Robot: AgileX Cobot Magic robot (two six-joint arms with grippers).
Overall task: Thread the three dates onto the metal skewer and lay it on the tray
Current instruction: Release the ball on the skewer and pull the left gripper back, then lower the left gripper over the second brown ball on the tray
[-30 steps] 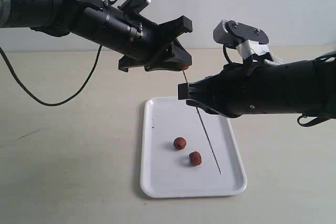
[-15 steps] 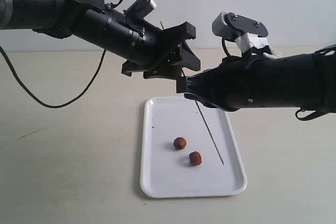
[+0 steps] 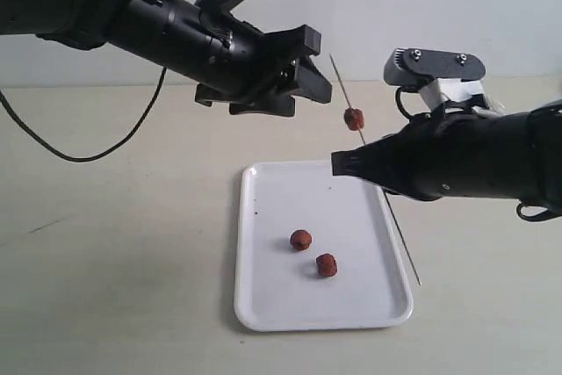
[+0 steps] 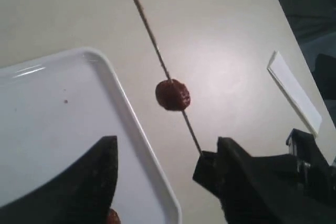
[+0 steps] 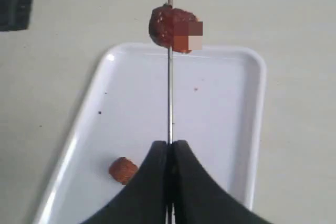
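Observation:
The thin metal skewer (image 3: 390,212) is held tilted above the white tray (image 3: 281,296), with my right gripper (image 3: 351,161) shut on its middle. One reddish-brown date (image 3: 354,118) is threaded on the skewer's upper part, above that grip. In the right wrist view this date (image 5: 170,29) sits on the skewer (image 5: 169,98) beyond the shut gripper (image 5: 169,144). Two more dates (image 3: 300,239) (image 3: 327,264) lie on the tray. My left gripper (image 3: 312,68) hangs open to the left of the skewered date, not touching it. In the left wrist view the left gripper (image 4: 163,166) frames the date (image 4: 172,95).
The tray rests on a pale tabletop (image 3: 123,243). A black cable (image 3: 88,164) from the left arm trails over the table at the left. A white flat strip (image 4: 294,93) lies on the table in the left wrist view.
My left gripper has let go of the date and opened wider. The right gripper has moved right with the skewer, the date now threaded on it.

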